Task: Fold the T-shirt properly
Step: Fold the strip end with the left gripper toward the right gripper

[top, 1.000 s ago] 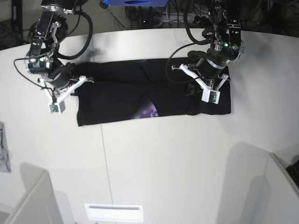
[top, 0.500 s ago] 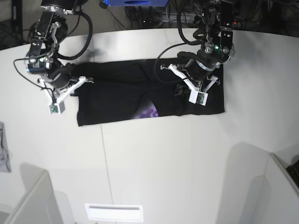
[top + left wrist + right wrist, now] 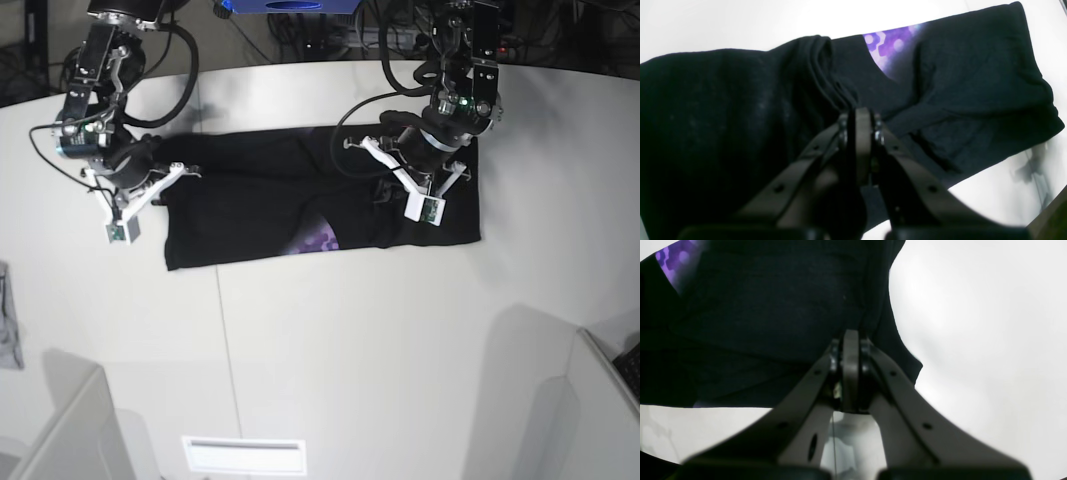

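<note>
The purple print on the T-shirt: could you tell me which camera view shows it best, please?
The left wrist view: the purple print is large, with its hexagon pattern legible. The base view shows only a small purple patch near the T-shirt's front edge; the right wrist view catches a blurred corner.

A black T-shirt (image 3: pixel 300 200) lies spread as a wide band across the far half of the white table (image 3: pixel 350 340), a patch of purple print showing near its front edge. The right tool (image 3: pixel 150 180) is at the shirt's left end, the left tool (image 3: pixel 415 180) over its right part, both raised above the cloth. A small grey cloth scrap (image 3: pixel 8 330) lies at the table's left edge, well apart.
</note>
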Tool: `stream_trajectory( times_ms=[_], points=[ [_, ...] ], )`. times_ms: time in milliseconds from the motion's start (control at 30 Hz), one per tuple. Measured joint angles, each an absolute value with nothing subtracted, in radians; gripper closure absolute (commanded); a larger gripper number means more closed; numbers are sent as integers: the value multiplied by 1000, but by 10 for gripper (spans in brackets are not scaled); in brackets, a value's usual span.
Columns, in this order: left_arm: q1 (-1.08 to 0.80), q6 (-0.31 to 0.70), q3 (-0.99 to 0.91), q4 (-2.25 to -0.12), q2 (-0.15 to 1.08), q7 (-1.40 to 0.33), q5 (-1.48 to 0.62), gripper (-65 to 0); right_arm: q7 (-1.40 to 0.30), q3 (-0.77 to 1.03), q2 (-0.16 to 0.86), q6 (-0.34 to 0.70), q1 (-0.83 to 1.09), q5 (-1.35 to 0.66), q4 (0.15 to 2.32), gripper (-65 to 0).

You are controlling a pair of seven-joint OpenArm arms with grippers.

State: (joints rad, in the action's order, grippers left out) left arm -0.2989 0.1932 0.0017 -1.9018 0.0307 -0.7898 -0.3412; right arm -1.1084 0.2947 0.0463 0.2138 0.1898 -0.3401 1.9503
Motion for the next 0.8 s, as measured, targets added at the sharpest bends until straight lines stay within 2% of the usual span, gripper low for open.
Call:
stream_trajectory(
  times_ms=[67,300,400,567,700,733,800],
  points=[
    [-299,193,2,-1902,31,-790,-341,-94,-1108,295,46,214,190,-340,1950,0],
    [-299,194,4,-1902,31,-794,-344,-448,-1108,295,46,214,192,-340,1951,0],
    [-296,191,29,-1901,34,-794,-340,-551,-1108,295,46,214,194,-340,1950,0],
    [-221,195,205,-1780,27,-791,-347,-561,-1109,295,46,213,193,-340,1951,0],
    [-268,188,209,-1819,35,-796,-342,-553,-1164,323,44,213,183,-455,1952,0],
    [-287,188,202,-1862,42,-799,-341,-532,-1189,352,42,213,180,-499,1953,0],
    [-320,196,160,-1956,42,-798,-348,-434,-1219,421,41,213,159,-569,1953,0]
  ],
)
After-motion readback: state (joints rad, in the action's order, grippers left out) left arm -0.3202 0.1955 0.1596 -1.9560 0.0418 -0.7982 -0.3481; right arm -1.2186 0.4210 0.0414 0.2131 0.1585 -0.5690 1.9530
